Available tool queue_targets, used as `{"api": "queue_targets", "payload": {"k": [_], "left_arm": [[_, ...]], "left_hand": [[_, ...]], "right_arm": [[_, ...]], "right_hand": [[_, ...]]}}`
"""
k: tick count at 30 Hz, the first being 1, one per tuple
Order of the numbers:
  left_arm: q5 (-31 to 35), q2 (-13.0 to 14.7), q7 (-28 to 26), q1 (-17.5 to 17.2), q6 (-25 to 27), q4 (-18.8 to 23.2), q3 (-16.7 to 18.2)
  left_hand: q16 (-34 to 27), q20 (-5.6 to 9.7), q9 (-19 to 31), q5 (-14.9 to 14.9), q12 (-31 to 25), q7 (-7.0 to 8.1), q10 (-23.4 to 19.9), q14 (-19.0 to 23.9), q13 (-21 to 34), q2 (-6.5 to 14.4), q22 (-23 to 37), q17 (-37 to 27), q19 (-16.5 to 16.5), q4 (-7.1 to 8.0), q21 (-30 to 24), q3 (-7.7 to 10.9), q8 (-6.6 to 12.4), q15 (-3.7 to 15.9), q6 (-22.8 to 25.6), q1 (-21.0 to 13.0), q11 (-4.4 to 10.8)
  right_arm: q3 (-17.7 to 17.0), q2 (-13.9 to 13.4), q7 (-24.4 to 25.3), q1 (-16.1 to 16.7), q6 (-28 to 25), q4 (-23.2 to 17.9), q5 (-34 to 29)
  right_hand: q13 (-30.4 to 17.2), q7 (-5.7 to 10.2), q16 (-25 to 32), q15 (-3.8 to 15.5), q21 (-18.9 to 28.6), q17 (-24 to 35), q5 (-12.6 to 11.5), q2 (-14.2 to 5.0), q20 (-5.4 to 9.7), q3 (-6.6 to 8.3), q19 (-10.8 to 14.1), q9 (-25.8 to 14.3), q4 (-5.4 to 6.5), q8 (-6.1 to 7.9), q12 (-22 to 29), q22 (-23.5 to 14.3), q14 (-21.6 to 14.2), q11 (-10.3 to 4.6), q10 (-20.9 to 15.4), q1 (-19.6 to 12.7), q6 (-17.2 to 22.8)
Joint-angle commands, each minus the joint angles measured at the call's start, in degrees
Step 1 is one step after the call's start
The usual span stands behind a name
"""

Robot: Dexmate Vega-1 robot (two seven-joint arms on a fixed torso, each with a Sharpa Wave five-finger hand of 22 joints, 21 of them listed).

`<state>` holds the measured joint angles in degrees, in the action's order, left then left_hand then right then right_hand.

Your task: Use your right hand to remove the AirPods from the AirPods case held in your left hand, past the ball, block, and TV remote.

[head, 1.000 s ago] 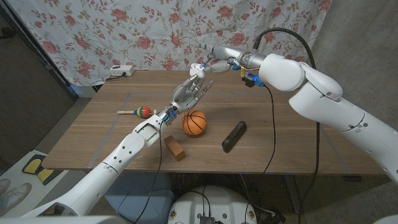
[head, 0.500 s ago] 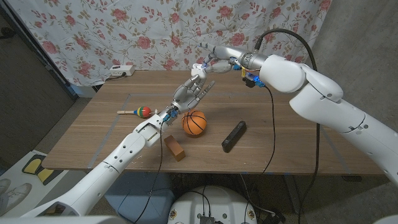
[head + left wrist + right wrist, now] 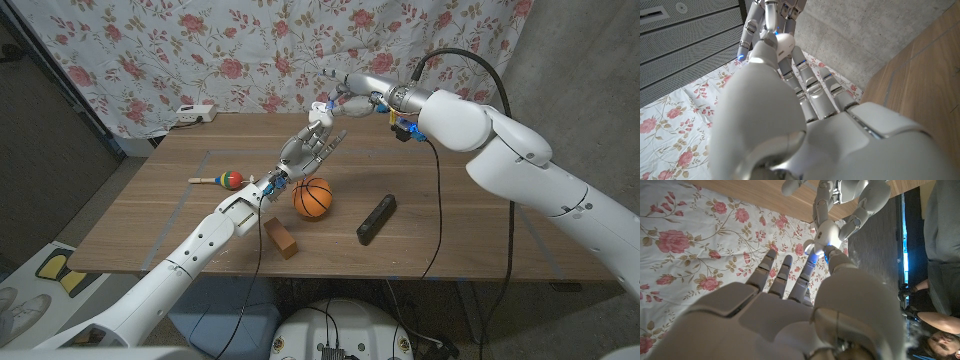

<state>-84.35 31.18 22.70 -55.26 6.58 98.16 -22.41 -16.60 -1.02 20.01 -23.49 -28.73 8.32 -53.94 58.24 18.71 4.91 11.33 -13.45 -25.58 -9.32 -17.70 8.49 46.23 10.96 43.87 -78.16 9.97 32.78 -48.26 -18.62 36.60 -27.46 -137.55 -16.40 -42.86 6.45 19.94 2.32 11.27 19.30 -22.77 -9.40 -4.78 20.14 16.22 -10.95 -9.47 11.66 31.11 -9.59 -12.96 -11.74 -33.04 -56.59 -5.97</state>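
1. Head view shows your left hand [image 3: 310, 148] raised above the far half of the table [image 3: 150, 215], its fingers closed around the white AirPods case [image 3: 320, 112] at their tips.
2. Your right hand [image 3: 345, 97] reaches in from the right side, and its fingers meet the top of the case. You cannot tell from here whether they already pinch anything.
3. Left wrist view puts the case [image 3: 782, 45] against the fingertips of your left hand [image 3: 805, 115], with the right hand's fingers [image 3: 771, 12] coming onto it from beyond.
4. Right wrist view shows the case [image 3: 825, 234] between the two hands, your right hand's [image 3: 790, 310] fingers extended and touching it. No earbud can be made out apart from the case, so the removal looks not yet done.
5. The ball [image 3: 312, 197], the block [image 3: 281, 238] and the TV remote [image 3: 376, 219] lie on the table nearer you than the case, so the reach past them appears complete.
6. What seems left is to get a firm pinch on an AirPod, draw it out, and bring it clear while the left hand holds the case steady.
7. A small coloured toy with a stick [image 3: 222, 180] lies on the table to the left of your left arm, well apart from the work.
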Motion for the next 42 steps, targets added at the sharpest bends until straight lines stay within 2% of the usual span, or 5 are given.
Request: {"api": "queue_targets", "payload": {"k": [1,10,22,27,42], "left_arm": [[0.02,-0.01,0.20,0.08,0.04,0.09,-0.14],[0.11,0.12,-0.26,-0.07,-0.01,0.56,-0.14],[-0.09,0.02,-0.58,-0.53,-0.31,0.87,-0.08],[0.13,0.04,-0.69,-0.61,-0.50,0.89,-0.13],[-0.10,0.17,-1.54,-1.12,-0.62,1.16,0.05]], "left_hand": [[-0.09,0.09,0.52,-0.43,-0.03,0.15,-0.89,3.46,16.21,1.30,0.25,-0.23,0.36,0.22,-0.46,-0.14,0.35,2.95,0.41,-0.63,0.33],[-0.07,0.01,0.46,-0.46,-0.02,-0.08,-0.95,3.49,16.31,1.33,0.25,-0.25,0.42,0.23,-0.50,-0.20,0.34,2.95,0.33,-0.63,0.33],[-0.04,0.07,0.45,-0.49,0.10,-0.06,-0.95,3.56,16.33,1.34,0.25,-0.28,0.47,0.25,-0.57,-0.30,0.38,2.95,0.30,-0.62,0.31],[0.00,0.06,0.41,-0.50,0.07,-0.02,-1.02,3.52,16.42,1.34,0.25,-0.29,0.48,0.23,-0.61,-0.33,0.41,2.95,0.38,-0.66,0.33],[0.07,0.05,0.30,-0.52,0.23,0.03,-0.99,3.45,16.42,1.44,0.26,-0.32,0.50,0.25,-0.71,-0.38,0.44,2.95,0.47,-0.70,0.31]], "right_arm": [[-0.69,0.21,1.93,1.42,-0.35,-0.50,0.31],[-1.77,0.27,4.59,3.31,0.32,-0.54,0.90],[-4.11,0.41,9.18,6.53,4.77,0.68,3.45],[-4.45,0.45,10.25,7.13,5.82,1.04,4.07],[-6.42,0.88,13.56,9.26,9.47,2.11,7.08]], "right_hand": [[-1.53,0.27,0.81,7.65,0.33,0.86,1.11,-0.25,0.69,-0.03,0.69,-0.06,-0.30,0.23,1.91,-0.22,-1.46,-0.39,-1.29,-1.81,1.03],[-3.27,0.58,1.82,8.92,0.26,1.92,3.03,-0.10,1.46,-0.48,1.09,-0.06,-0.09,0.42,4.22,-0.27,-2.75,-0.58,-2.85,-3.54,2.90],[-4.41,1.39,2.74,10.22,0.07,3.23,4.77,-0.51,2.66,-0.73,0.87,-0.07,0.15,0.50,5.68,-0.30,-3.51,-0.69,-3.32,-5.20,4.83],[-4.18,1.73,3.00,10.36,0.04,3.72,5.55,-0.46,2.85,-0.86,0.86,-0.08,0.14,0.54,5.82,-0.30,-3.66,-0.66,-3.38,-6.00,5.82],[-3.38,1.34,3.29,10.44,0.06,4.40,6.82,-0.11,2.44,-1.30,1.12,-0.11,0.20,0.42,5.96,-0.27,-3.92,-0.60,-3.85,-7.04,6.94]]}}
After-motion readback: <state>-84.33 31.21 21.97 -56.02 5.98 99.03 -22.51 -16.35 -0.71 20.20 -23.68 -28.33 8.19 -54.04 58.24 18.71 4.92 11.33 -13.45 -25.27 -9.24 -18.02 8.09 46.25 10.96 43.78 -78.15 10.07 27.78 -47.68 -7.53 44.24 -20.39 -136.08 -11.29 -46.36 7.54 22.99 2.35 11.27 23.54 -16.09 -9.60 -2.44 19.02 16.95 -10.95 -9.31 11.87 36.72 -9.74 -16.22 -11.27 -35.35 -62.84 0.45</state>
